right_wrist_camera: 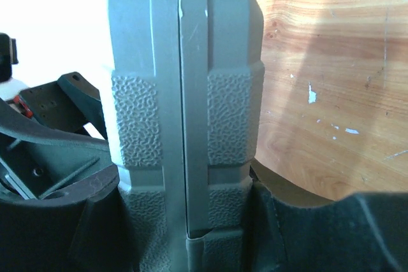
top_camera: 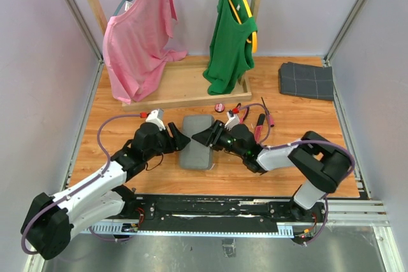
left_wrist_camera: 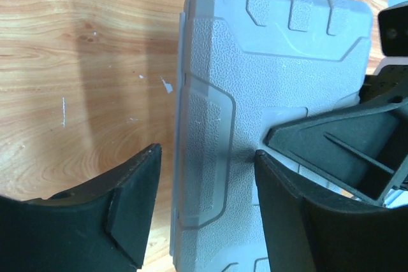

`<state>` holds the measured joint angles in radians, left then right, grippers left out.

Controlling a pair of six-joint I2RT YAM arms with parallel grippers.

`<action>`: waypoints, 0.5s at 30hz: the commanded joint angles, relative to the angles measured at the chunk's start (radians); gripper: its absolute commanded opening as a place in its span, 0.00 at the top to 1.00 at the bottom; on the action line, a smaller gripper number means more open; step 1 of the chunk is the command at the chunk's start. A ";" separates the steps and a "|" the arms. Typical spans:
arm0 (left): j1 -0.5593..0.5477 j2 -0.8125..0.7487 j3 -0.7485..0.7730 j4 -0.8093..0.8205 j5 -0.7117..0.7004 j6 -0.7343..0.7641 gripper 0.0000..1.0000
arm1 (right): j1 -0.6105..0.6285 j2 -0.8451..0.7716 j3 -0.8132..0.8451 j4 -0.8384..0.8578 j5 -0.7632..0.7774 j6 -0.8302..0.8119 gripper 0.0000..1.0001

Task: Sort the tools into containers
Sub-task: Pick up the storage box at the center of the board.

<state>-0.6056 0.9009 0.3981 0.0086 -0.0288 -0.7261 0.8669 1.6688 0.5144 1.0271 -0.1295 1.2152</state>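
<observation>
Closed grey case [top_camera: 196, 146] is held up above mid-table between the arms. Right gripper [right_wrist_camera: 185, 179] is pinching its seam edge. Left gripper [left_wrist_camera: 207, 155] is standing wide, straddling the opposite edge. I'm judging it rigid, grippy and light (tools [top_camera: 258, 125] are lying outside), so I'm favouring edge grips.

I read the case [top_camera: 196, 141] as a flat mid-grey, with pebbled panels between smooth bands. The left claw [left_wrist_camera: 207, 157] and right claw [right_wrist_camera: 185, 186] are both matte black. The counter [top_camera: 299, 125] is orange-brown wood grain with a few pale flecks. I can make out tools [top_camera: 260, 125] in red and black, and a small round piece [top_camera: 220, 107] in red. The shirt [top_camera: 137, 36] is pink, the top [top_camera: 229, 36] is green, and its hanger [top_camera: 254, 33] is yellow. The folded cloth [top_camera: 306, 81] is dark grey, crossed by a grid of thin pale lines.
</observation>
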 commanded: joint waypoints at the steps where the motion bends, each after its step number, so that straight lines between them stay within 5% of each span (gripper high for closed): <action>1: -0.010 -0.054 0.039 -0.117 -0.065 0.041 0.35 | 0.025 -0.138 0.054 -0.170 0.025 -0.193 0.87; 15: -0.010 -0.170 0.021 -0.097 -0.020 0.080 0.32 | 0.021 -0.414 0.093 -0.543 0.106 -0.505 0.88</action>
<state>-0.6109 0.7609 0.4175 -0.1013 -0.0654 -0.6804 0.8776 1.3170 0.5587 0.5850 -0.0616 0.8452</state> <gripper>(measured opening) 0.675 0.518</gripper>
